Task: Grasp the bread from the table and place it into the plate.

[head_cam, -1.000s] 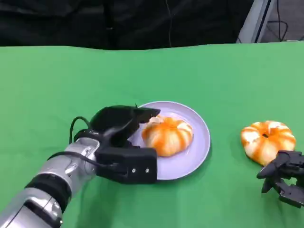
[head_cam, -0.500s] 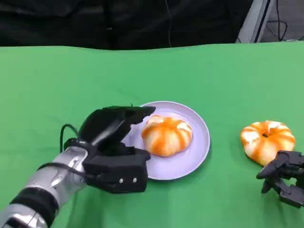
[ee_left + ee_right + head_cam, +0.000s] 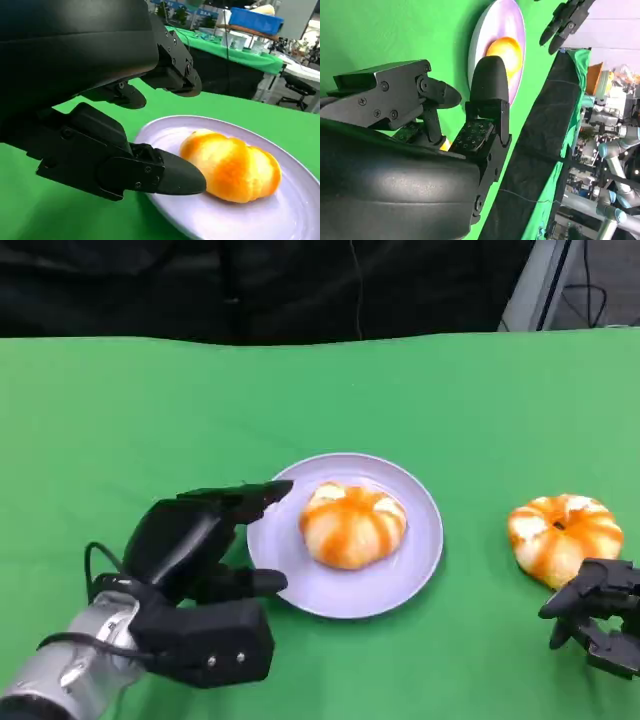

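Green cloth covers the table (image 3: 120,410), and nearest the camera sit two hands: the left hand (image 3: 200,585) at the plate's near-left edge, fingers spread and holding nothing, and the right hand (image 3: 600,615) low at the right, fingers loosely apart and empty. Beyond them are two orange-and-white bread buns, one bread (image 3: 352,525) lying on the single lilac plate (image 3: 415,560), the other bun (image 3: 563,536) on the cloth just past the right hand.

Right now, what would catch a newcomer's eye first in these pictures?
Against the green table, the orange and white bread sitting on the pale plate stands out, in the middle. A second, similar bread lies on the table to the right, just beyond the right hand. The black left hand sits open by the plate's left rim.
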